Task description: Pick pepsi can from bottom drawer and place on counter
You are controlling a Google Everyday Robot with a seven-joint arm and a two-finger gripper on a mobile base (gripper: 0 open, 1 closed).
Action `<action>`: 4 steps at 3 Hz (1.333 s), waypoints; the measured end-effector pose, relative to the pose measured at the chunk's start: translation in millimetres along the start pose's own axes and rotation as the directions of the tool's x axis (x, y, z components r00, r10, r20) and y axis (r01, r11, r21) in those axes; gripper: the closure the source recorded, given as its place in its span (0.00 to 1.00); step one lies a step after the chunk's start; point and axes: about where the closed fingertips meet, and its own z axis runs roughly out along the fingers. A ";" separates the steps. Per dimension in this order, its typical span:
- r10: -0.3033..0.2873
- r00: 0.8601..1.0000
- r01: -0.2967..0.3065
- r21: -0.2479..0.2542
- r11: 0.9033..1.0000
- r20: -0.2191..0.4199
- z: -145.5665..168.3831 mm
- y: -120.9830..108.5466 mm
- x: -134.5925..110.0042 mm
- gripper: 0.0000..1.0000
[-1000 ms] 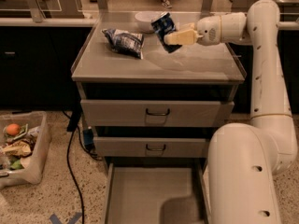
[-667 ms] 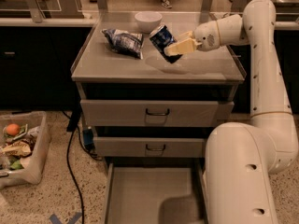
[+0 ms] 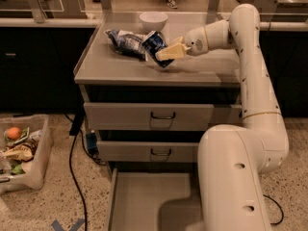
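Hand's [image 3: 165,53] come down and left since a second ago, still clamped on the tilted pepsi can [image 3: 155,43], low over the surface [image 3: 110,67] beside the snack bag [image 3: 124,37], probably lining up a set-down.

Readable text: none; no word, number or sign can be made out anywhere in this view.
Pepsi can [image 3: 154,42]: dark blue with pale logo marks, but its lettering is not legible; it is held tilted over the counter [image 3: 115,67].
Snack bag [image 3: 125,37]: crinkled blue-and-white print, brand not readable; it lies on the counter just beside the can.
Gripper [image 3: 167,53]: over the middle of the counter, tan fingers clasped on the pepsi can; it carries no readable marking.
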 end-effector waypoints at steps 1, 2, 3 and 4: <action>-0.015 0.999 0.012 -0.056 0.998 -0.047 25.2 8.4 6.8 1.00; -0.015 0.999 0.012 -0.056 0.998 -0.047 25.2 8.4 6.7 1.00; -0.015 0.999 0.012 -0.056 0.998 -0.047 25.2 8.4 6.7 0.81; -0.015 0.999 0.012 -0.056 0.998 -0.047 25.2 8.4 6.7 0.57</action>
